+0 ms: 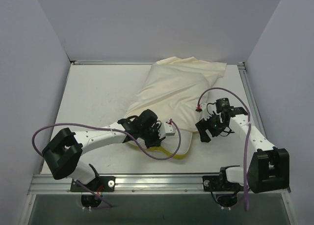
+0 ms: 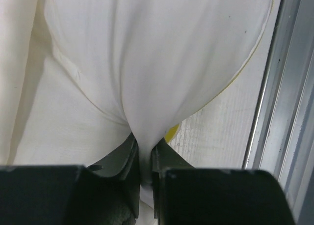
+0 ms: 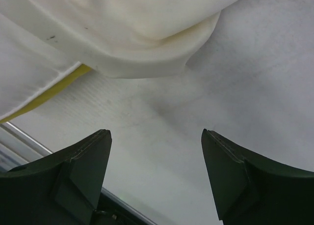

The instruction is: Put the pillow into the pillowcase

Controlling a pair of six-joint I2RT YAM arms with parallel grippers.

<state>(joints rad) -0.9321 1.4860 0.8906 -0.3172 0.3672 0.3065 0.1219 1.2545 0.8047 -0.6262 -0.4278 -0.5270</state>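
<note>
The cream pillowcase [image 1: 181,85] lies diagonally across the table's middle, with most of the pillow inside it. The pillow's white near end [image 1: 185,140] and its yellow band [image 1: 169,154] stick out toward the front. My left gripper [image 1: 168,131] is shut on this white end; the left wrist view shows the white cloth [image 2: 157,63] pinched between the jaws [image 2: 145,151], with a bit of yellow [image 2: 171,133] beside them. My right gripper [image 1: 205,131] is open and empty above the bare table [image 3: 162,117], just right of the pillowcase's thick hem [image 3: 157,58].
A metal rail [image 1: 162,181] runs along the table's near edge and shows in the left wrist view [image 2: 289,112]. Another rail [image 1: 248,102] borders the right side. Purple cables [image 1: 98,128] loop over both arms. Grey walls enclose the table.
</note>
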